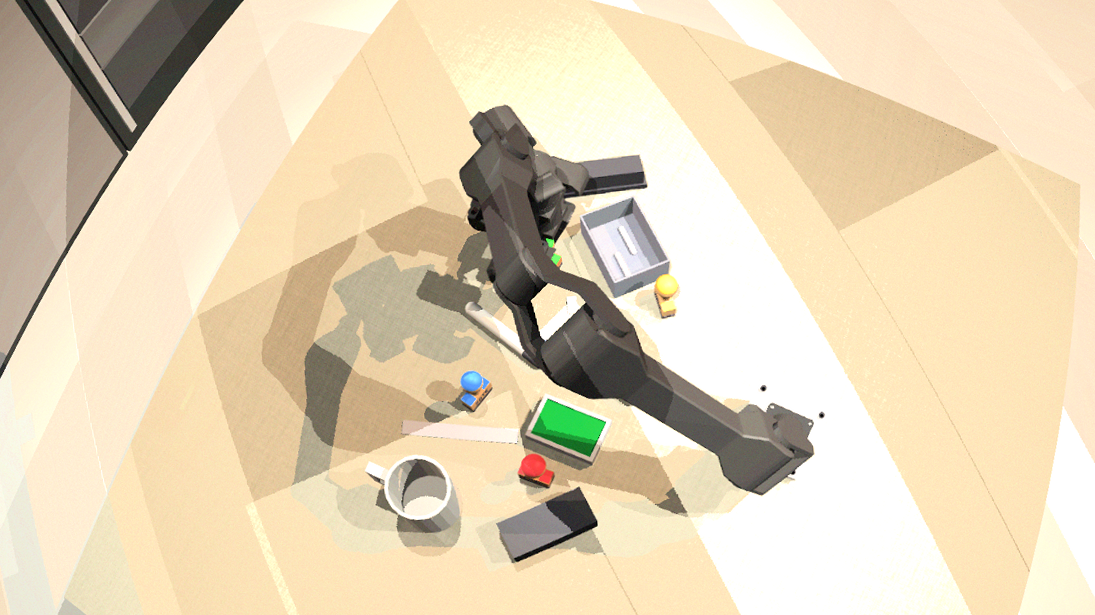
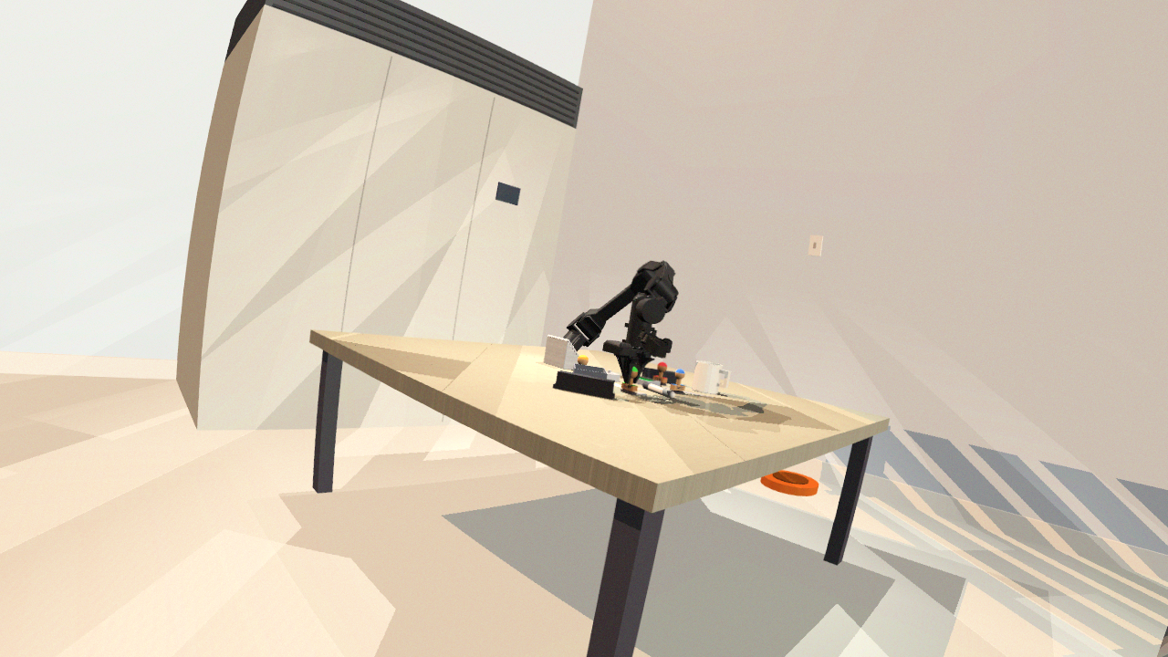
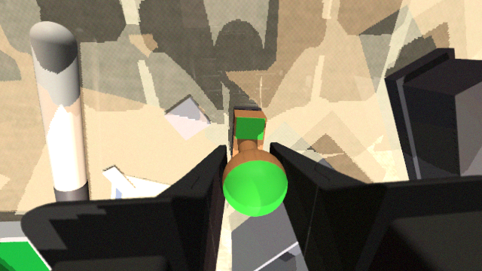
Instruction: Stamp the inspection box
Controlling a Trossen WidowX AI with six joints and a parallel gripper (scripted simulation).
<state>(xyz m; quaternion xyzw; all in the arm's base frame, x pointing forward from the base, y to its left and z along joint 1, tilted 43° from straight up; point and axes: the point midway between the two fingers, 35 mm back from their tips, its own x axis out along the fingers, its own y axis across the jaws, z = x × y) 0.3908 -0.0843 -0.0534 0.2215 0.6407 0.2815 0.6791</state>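
Note:
A stamp with a green ball knob (image 1: 554,260) (image 3: 255,188) and a wooden base with a green top stands upright on the bench. My gripper (image 3: 248,150) is shut on its knob, one black finger on each side; the arm covers most of this in the top view. The stamp's underside and lettering are hidden. The green ink pad (image 1: 568,426) (image 3: 19,256) lies in a pale frame farther down the bench. A white piece (image 1: 558,315) (image 3: 147,187), perhaps the card or its holder, shows only in part beside the arm; no inspection box can be made out.
A grey tray (image 1: 640,281) and yellow stamp (image 1: 665,286) are near the green stamp. A thick marker (image 1: 495,327) (image 3: 62,113), blue stamp (image 1: 472,383), red stamp (image 1: 534,465), white mug (image 1: 444,511), pale strip (image 1: 460,432), dark block (image 1: 545,524) and dark bar (image 1: 615,174) also lie about.

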